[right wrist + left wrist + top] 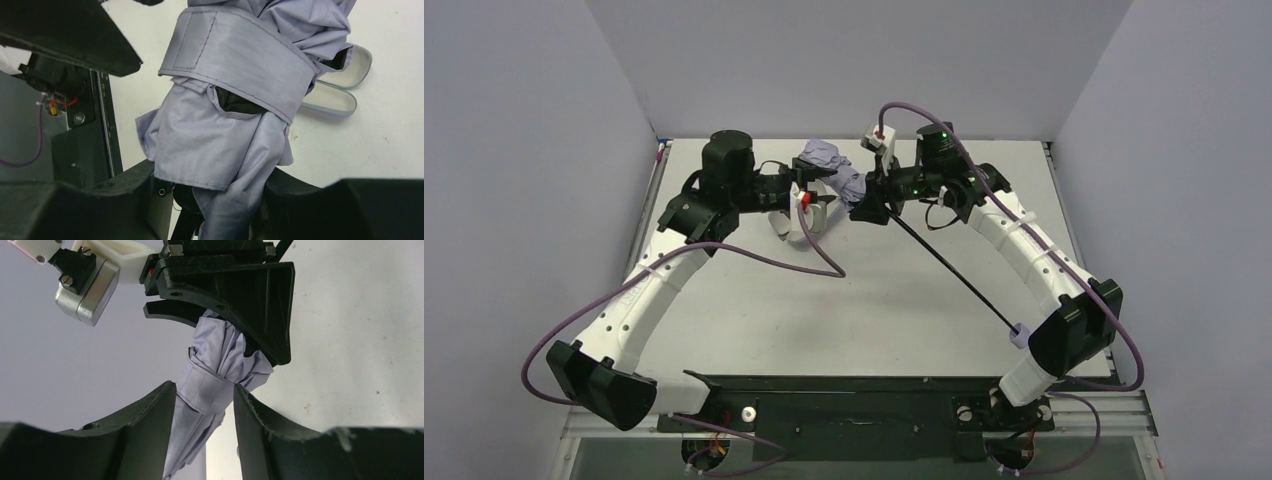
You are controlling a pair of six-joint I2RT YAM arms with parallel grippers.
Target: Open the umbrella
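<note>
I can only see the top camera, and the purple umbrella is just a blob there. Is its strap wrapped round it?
Observer: Yes. The right wrist view shows the strap closed flat around the folded umbrella.
Operator: Is the left gripper touching it?
Observer: Not yet. In the left wrist view the left gripper has its fingers open, still short of the cloth.
Operator: And the right one?
Observer: The right gripper is shut on the bunched cloth, below the strap in its own view.

Top camera high behind, looking down; both wrist cameras close, sharing umbrella [202, 390] canopy.
</note>
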